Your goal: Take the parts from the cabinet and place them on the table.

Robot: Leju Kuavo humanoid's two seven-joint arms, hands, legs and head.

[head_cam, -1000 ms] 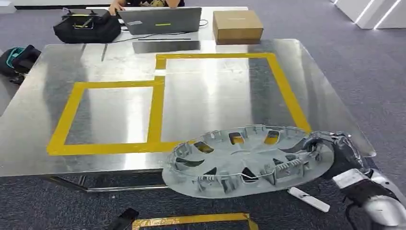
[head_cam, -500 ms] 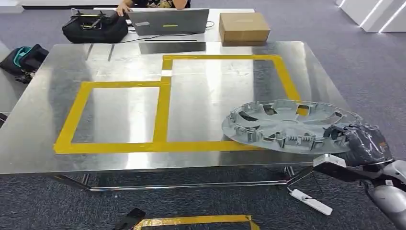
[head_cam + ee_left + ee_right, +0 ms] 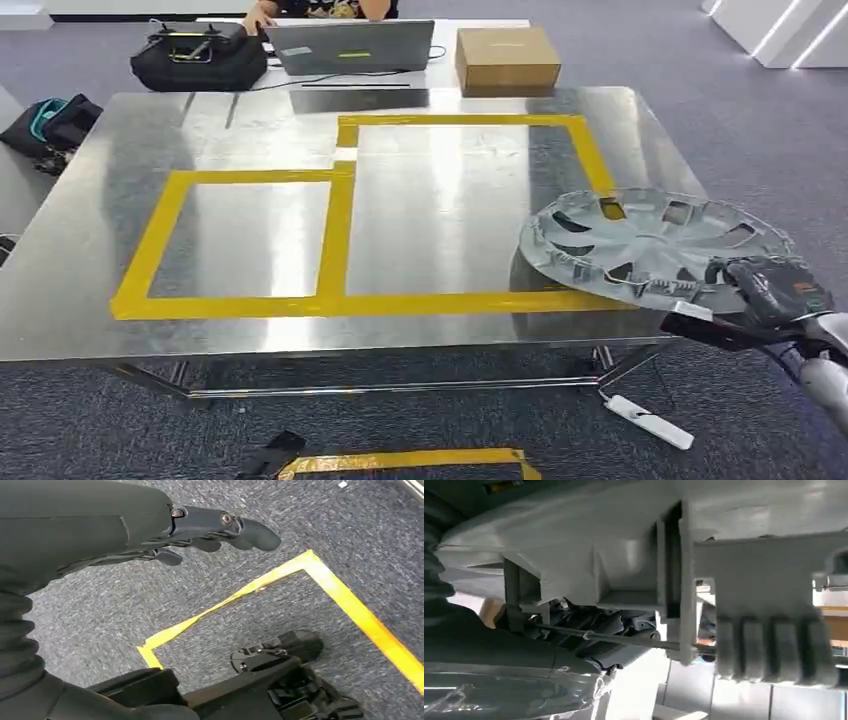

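Head view shows the right hand (image 3: 768, 290) gripping the wheel cover (image 3: 650, 245) by its near rim, holding it tilted above the table (image 3: 250, 330) at the near right corner. The left hand (image 3: 220, 527) hangs empty, fingers loosely apart. The cover looks light, stiff plastic, thin-ribbed and probably brittle; the rim suits holding.

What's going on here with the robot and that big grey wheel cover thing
The robot's right hand grips a grey wheel cover by its rim and holds it over the right end of the steel table, partly across the yellow tape outline. Whether the cover touches the tabletop cannot be told. The left hand hangs over the carpet, holding nothing. At the far side, a person's hand rests by a laptop, next to a cardboard box.
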